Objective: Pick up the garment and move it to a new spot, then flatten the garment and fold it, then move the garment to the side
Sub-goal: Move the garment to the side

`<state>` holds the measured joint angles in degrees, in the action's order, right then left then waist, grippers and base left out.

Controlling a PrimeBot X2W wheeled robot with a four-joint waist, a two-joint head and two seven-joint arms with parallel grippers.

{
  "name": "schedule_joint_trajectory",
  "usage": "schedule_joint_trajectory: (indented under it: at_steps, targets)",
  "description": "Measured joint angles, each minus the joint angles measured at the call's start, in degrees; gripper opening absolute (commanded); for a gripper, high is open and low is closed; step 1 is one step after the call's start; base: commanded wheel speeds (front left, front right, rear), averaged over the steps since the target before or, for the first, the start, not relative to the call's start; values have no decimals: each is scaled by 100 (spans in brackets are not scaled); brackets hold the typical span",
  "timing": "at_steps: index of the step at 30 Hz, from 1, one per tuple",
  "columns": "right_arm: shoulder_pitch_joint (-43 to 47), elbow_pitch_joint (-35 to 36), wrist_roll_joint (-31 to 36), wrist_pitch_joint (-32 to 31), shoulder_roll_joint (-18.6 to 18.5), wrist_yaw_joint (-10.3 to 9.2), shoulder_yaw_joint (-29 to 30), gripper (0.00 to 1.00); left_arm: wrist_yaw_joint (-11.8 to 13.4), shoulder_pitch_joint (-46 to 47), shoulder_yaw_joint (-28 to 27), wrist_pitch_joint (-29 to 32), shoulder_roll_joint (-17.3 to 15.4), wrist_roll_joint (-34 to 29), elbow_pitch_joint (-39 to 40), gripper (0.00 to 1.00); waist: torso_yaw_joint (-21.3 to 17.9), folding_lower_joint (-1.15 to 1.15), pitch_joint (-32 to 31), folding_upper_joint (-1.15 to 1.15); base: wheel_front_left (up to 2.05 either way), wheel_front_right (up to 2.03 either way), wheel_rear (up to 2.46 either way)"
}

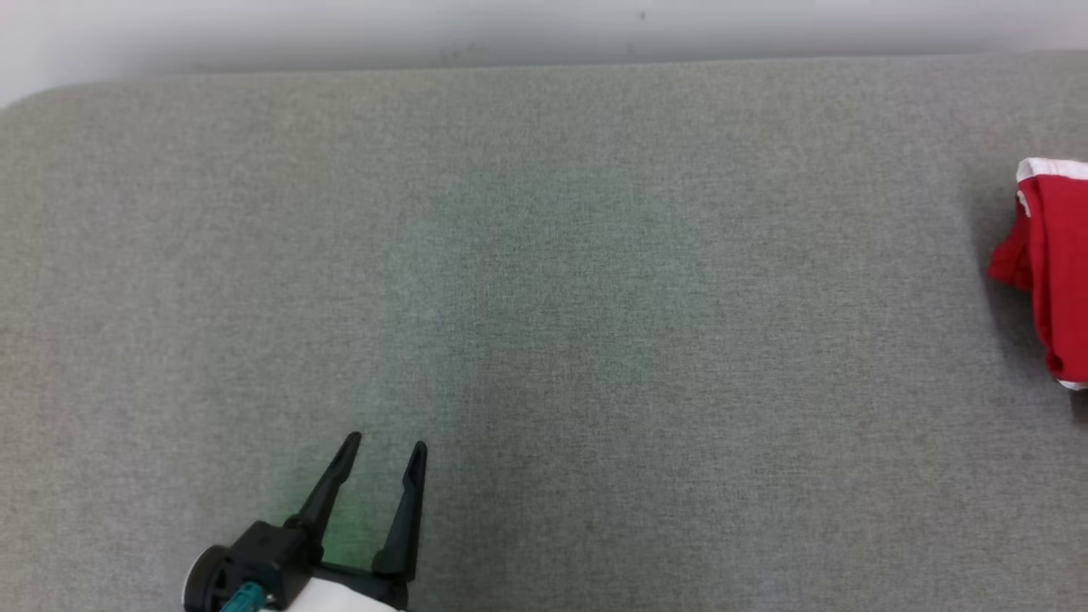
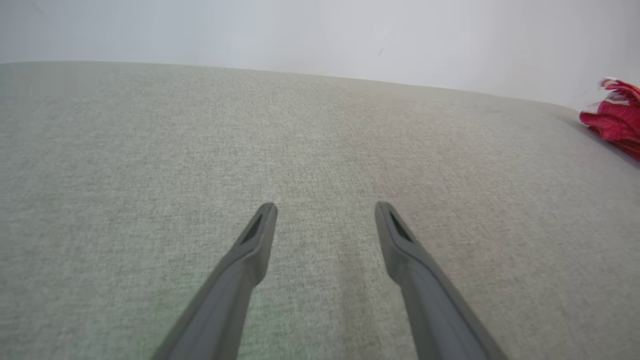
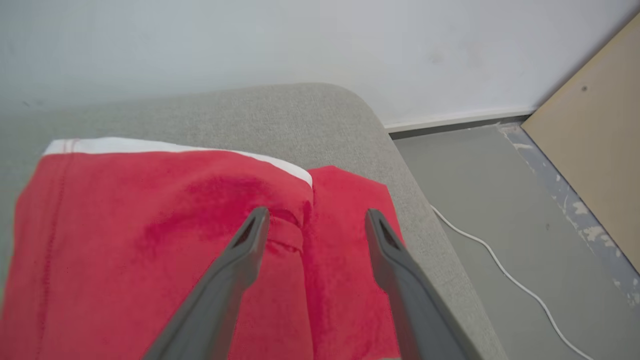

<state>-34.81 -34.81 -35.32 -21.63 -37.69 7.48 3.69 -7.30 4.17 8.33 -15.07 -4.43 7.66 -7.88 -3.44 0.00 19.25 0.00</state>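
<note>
On my head feed, the left gripper (image 1: 386, 440) sits at the lower left, low over the grey padded table (image 1: 544, 255). Its two dark fingers are spread wide with only grey cloth showing between them. From there rightward I see one flat stretch of padding running to the pale wall (image 1: 544, 25) behind.

At the far right edge of that feed lies the one garment (image 1: 1054, 272). It is red with a white band, bunched at its near side, and partly cut off by the frame.

The right wrist feed looks down on it near the table's rounded corner. The right gripper (image 3: 316, 211) is over the red cloth with its two fingers parted. The fabric lies under them rather than pinched between them, so I read it as released. I cannot tell whether the fingertips touch the cloth. A folded seam runs between the two fingers.

Past the corner to the right the grey floor (image 3: 475, 190) drops away. One white cable (image 3: 500, 260) trails across it, and one tan board (image 3: 590, 140) stands beyond.
</note>
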Motion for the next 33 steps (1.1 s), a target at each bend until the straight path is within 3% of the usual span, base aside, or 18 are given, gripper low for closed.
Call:
schedule_joint_trajectory:
  at_steps: [9,13,18,27,33]
  targets:
    - [1088,1621,70,868,109,0,-65,100,29,-237,-230,1,71,53,22,100,-48,0,-602,0,0,0,0]
    - [1741,2314,333,1276,355,0,-1,100,127,-380,-375,0,96,66,-10,100,-63,-1,-937,0,0,0,0]
    - [2581,2929,871,1901,954,0,33,100,291,-635,-523,0,132,109,-111,100,-70,-1,-1370,0,0,0,0]
    - [3662,2986,1876,3129,2260,0,-32,100,439,-973,-575,1,154,207,-248,100,-87,-1,-1912,0,0,0,0]
    - [3845,2431,2286,3517,2736,1,-189,100,459,-1055,-536,1,159,254,-290,100,-188,-1,-2035,0,0,0,0]
